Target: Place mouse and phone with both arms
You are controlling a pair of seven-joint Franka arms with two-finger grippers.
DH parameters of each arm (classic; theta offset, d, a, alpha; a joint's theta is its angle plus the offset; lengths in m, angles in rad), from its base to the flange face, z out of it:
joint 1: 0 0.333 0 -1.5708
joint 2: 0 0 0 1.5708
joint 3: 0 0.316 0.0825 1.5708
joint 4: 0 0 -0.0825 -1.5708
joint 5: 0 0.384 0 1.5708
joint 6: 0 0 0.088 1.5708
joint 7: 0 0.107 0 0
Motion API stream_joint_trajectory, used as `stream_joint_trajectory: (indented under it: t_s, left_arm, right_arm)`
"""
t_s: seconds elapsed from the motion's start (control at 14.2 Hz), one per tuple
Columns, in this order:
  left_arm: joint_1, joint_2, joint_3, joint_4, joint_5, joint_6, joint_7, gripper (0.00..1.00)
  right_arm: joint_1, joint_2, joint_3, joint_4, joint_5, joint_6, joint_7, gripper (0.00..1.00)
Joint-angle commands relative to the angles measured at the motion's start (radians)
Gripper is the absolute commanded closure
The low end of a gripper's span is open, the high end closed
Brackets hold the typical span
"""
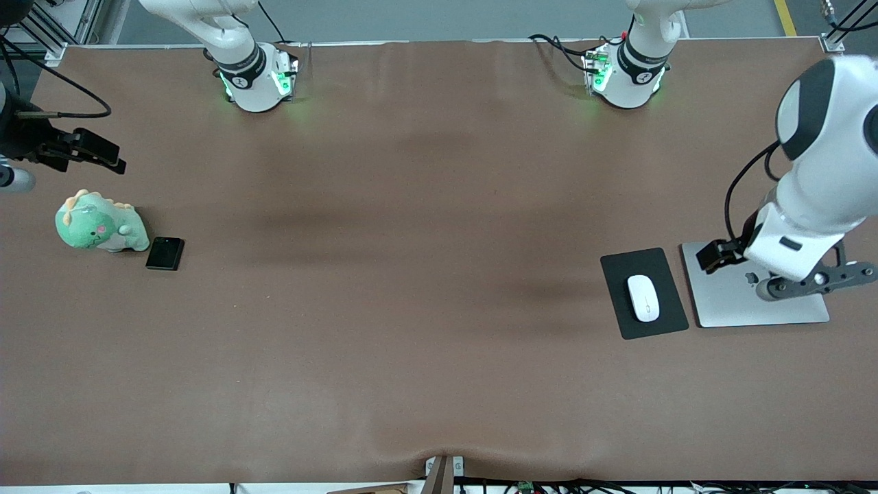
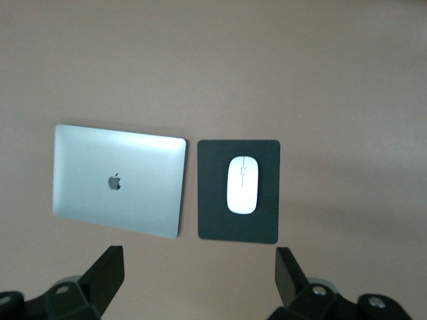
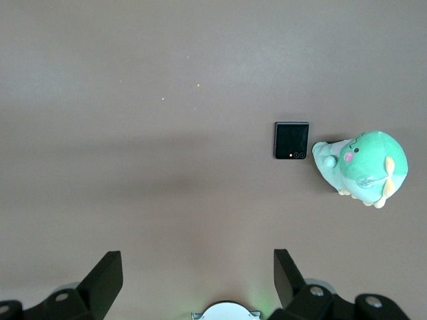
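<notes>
The white mouse lies on a dark grey pad toward the left arm's end of the table. It also shows in the left wrist view, on the pad. The black phone lies flat toward the right arm's end, beside a green plush dinosaur. It also shows in the right wrist view. My left gripper is open and empty, high over a closed silver laptop. My right gripper is open and empty, high over bare table near the phone.
The silver laptop lies beside the pad, on the side away from the table's middle. The plush dinosaur almost touches the phone. The right arm's base shows under its gripper. The brown table stretches wide between the two groups.
</notes>
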Motion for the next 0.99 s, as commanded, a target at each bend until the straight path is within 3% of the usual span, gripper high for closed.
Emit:
stream_joint_trajectory:
  t_s: [0.0,0.42,0.92]
  left_arm:
    - [0.008,-0.06,-0.004,0.026,-0.018,-0.073,0.073,0.0]
    - [0.011,-0.092,-0.002,0.037,-0.023,-0.143,0.1,0.0]
    - [0.012,-0.097,0.008,0.034,-0.072,-0.159,0.086,0.0]
  right_arm:
    - [0.007,-0.013,0.01,0.031,0.008,-0.019,0.016,0.0]
    - [0.029,-0.003,0.013,0.037,0.001,-0.011,0.011,0.0]
    - [-0.031,-0.003,0.007,0.037,0.039,-0.018,0.01,0.0]
